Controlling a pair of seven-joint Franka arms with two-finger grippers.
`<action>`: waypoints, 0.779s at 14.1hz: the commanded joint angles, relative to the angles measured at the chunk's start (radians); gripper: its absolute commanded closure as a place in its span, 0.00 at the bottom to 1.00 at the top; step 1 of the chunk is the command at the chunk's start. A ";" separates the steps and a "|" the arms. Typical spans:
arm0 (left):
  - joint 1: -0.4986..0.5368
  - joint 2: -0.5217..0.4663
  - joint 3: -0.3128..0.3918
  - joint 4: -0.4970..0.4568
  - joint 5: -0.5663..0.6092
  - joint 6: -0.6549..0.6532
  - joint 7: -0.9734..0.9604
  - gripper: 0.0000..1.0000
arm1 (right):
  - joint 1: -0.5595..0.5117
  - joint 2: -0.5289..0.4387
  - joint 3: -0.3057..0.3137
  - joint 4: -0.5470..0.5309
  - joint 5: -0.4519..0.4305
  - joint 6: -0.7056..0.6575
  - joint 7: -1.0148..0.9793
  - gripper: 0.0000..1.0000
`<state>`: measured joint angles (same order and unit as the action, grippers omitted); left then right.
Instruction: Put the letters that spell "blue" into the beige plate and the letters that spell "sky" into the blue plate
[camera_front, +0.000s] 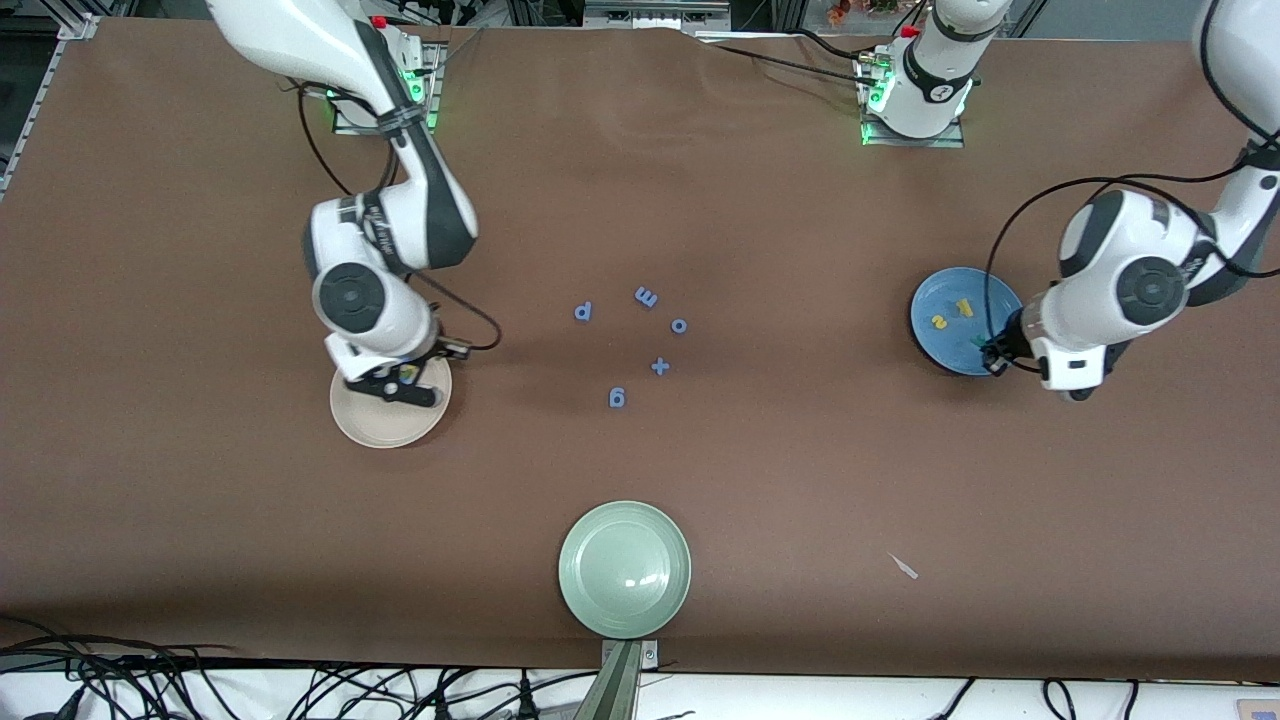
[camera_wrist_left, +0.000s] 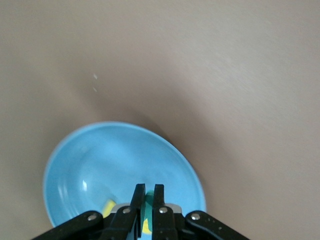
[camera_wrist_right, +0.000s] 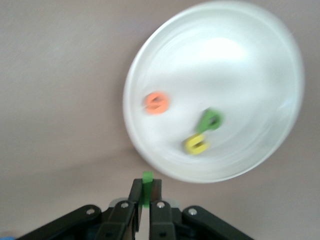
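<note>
The task is judged nearly done; in the beige plate (camera_wrist_right: 250, 60), at the right arm's end of the counter, orange, olive and yellow letters (camera_wrist_right: 196, 144) are seen; in the blue plate (camera_wrist_left: 100, 160) two yellow letters (camera_front: 951, 315); the right hand (camera_wrist_right: 146, 192) is clenched on a green bar (camera_wrist_right: 147, 186), the left hand (camera_wrist_left: 147, 197) on a teal letter (camera_wrist_left: 149, 200).

High front camera facing both robots, wrist cameras close above plates

Brown table (camera_front: 760, 480), floor cables (camera_front: 150, 685)
</note>
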<state>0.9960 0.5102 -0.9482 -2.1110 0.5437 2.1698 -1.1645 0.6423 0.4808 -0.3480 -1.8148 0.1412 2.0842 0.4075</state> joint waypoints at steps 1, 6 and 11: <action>0.073 -0.002 -0.029 -0.076 -0.011 0.109 0.039 1.00 | -0.036 0.009 -0.016 0.009 0.009 -0.018 -0.096 0.92; 0.078 0.001 -0.030 -0.127 0.082 0.117 0.039 0.41 | -0.042 0.005 -0.019 0.034 0.066 -0.029 -0.098 0.33; 0.078 -0.007 -0.061 -0.087 0.062 0.087 0.028 0.23 | -0.058 0.009 -0.029 0.130 0.054 -0.122 -0.104 0.01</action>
<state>1.0553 0.5184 -0.9712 -2.2216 0.5934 2.2774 -1.1437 0.5959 0.4854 -0.3703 -1.7404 0.1841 2.0227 0.3282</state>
